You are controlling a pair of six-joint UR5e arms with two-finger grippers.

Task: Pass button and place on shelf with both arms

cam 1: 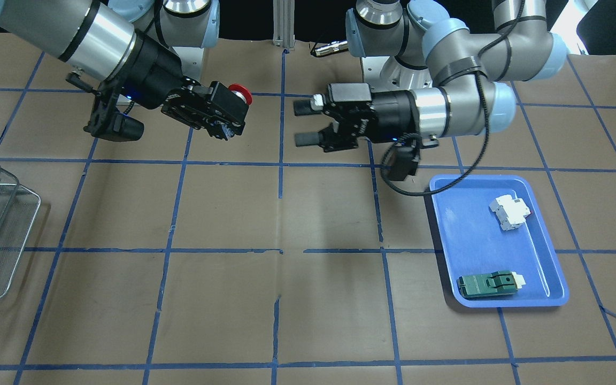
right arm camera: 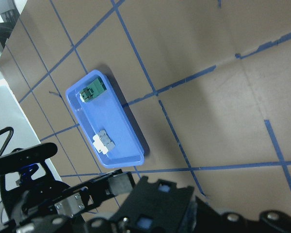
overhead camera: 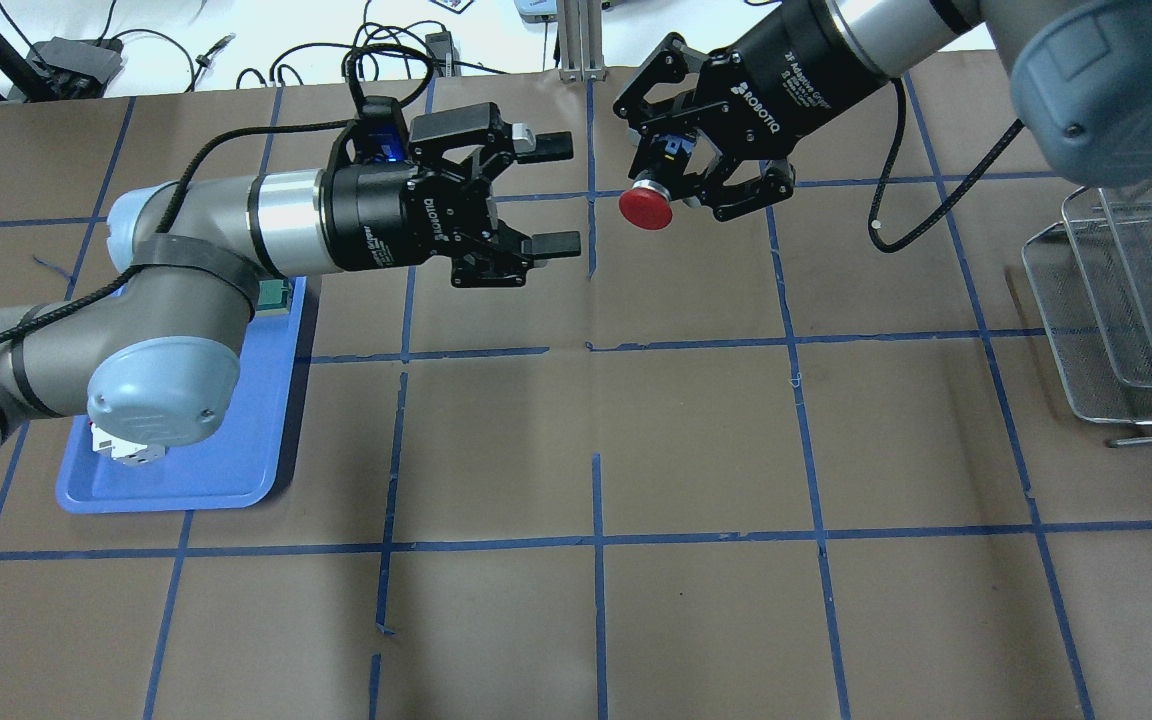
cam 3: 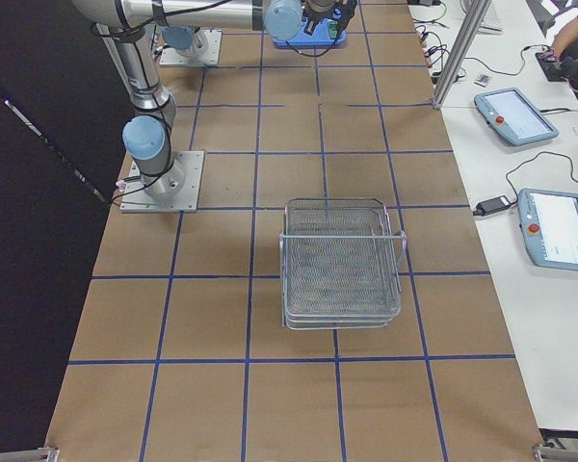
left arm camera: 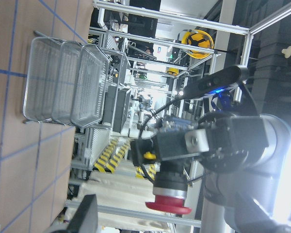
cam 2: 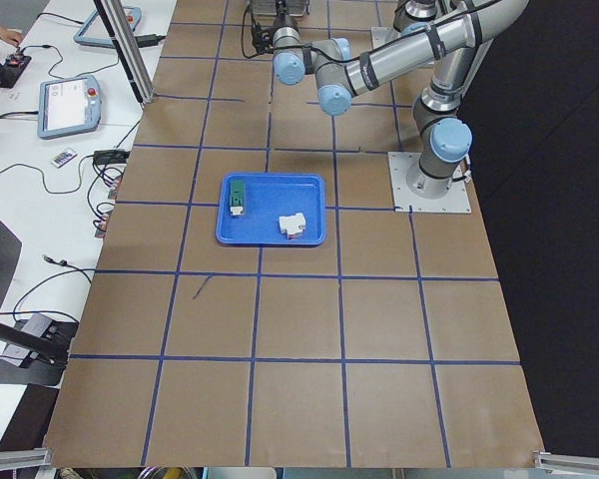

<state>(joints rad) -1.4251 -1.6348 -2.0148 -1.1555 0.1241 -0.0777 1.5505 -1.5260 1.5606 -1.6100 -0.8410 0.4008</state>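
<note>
While the right gripper [overhead camera: 684, 185] clamps the button [overhead camera: 646, 209], the left gripper [overhead camera: 558, 195] gapes.

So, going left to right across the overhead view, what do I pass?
Blue tray → left gripper, jaws open → button → shelf.

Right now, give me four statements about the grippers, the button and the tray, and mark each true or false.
1. The right gripper holds the button. True.
2. The left gripper is shut. False: its jaws stand open with nothing between them.
3. The button lies on the shelf. False: it is held in the air, well apart from the shelf.
4. The blue tray holds a white breaker and a green part. True.
</note>
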